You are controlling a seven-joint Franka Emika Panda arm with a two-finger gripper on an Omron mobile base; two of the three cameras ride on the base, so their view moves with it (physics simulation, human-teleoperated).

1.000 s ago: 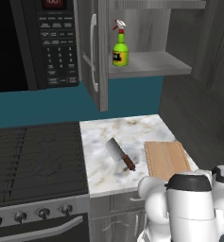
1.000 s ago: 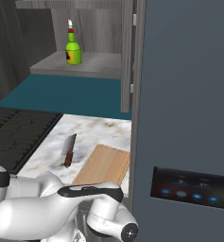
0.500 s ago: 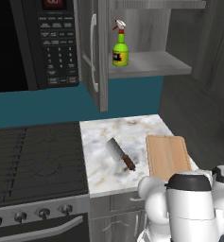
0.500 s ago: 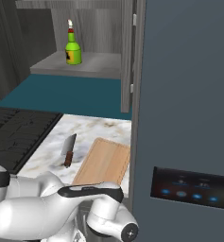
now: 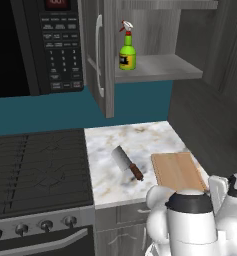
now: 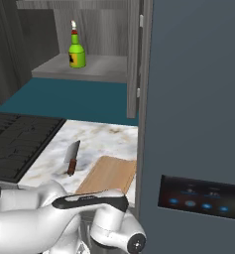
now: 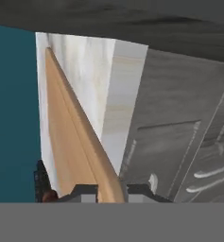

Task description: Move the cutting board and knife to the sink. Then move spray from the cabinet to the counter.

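Gripper clamped on cutting board edge at counter front.

The counter (image 5: 140, 137) carries the cutting board (image 5: 177, 170) at its front right corner, and the knife (image 5: 126, 162) just left of it, apart. The spray (image 5: 127, 50) stands upright on the open cabinet (image 5: 155, 67) shelf. The gripper (image 7: 109, 193) grasps the board's near edge between both fingertips (image 7: 85, 193).

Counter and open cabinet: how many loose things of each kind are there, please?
Board: 1
Knife: 1
Spray: 1
Total: 3
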